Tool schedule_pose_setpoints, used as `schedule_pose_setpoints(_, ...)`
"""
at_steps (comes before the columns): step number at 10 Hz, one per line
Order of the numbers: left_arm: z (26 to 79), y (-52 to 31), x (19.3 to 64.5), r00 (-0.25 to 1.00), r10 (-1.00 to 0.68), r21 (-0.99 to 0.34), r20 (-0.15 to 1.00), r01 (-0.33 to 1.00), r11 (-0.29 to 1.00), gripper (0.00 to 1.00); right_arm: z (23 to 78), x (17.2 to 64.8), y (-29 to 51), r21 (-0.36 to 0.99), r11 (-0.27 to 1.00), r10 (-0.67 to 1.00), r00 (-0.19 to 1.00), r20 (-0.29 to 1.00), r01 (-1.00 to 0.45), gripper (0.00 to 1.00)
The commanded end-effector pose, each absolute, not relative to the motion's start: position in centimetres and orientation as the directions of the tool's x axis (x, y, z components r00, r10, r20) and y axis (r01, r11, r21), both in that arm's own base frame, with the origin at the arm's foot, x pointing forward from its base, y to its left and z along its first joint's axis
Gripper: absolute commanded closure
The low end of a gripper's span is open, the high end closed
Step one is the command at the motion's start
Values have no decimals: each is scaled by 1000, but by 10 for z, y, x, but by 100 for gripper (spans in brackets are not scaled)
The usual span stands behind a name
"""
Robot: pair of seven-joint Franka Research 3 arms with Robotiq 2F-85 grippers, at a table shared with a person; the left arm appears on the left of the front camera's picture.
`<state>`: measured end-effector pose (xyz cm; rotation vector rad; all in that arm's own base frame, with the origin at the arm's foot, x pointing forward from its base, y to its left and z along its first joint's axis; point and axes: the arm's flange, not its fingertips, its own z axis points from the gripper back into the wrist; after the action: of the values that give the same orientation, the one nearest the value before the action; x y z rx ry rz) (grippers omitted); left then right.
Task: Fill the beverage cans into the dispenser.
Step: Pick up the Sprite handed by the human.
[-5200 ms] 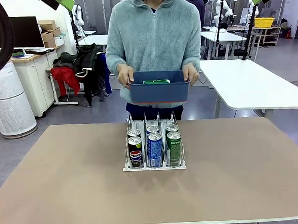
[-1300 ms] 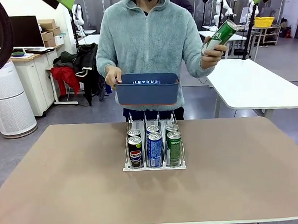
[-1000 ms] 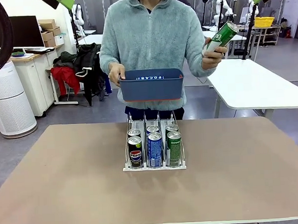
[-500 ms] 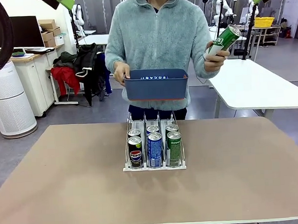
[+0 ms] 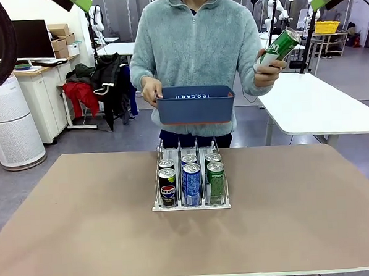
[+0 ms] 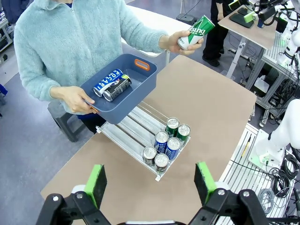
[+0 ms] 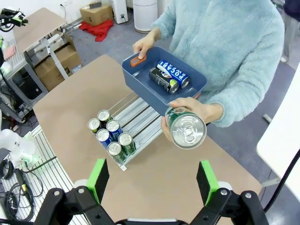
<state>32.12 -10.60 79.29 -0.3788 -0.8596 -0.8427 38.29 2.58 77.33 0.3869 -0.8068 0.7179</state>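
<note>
A hand (image 5: 266,69) holds a green can (image 5: 278,45) at the upper right of the front view, as if to pass it on. The bin (image 5: 196,108), mid-frame, has two more cans (image 6: 111,84). The rack (image 5: 191,206) below holds six cans (image 5: 191,184). The left gripper (image 6: 151,183) and right gripper (image 7: 152,182) are wide open, holding nothing. Next, I think, the right gripper must reach over and close round the green can.

dispenser (image 5: 191,207): centre of table (image 5: 84,230) | cans (image 5: 191,184): six, dispenser's near end | bin (image 5: 195,109): above, behind dispenser
</note>
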Motion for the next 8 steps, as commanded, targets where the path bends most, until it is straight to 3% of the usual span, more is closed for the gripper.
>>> schedule_pose_setpoints(1, 792, -106, 321, 367, -494, 29, 788, 779, 626, 0, 770, 398, 22, 107, 716, 398, 529, 749, -690, 0)
schedule_pose_setpoints(8, 792, -106, 321, 367, -494, 29, 788, 779, 626, 0, 731, 454, 17, 198, 710, 397, 616, 681, -676, 0)
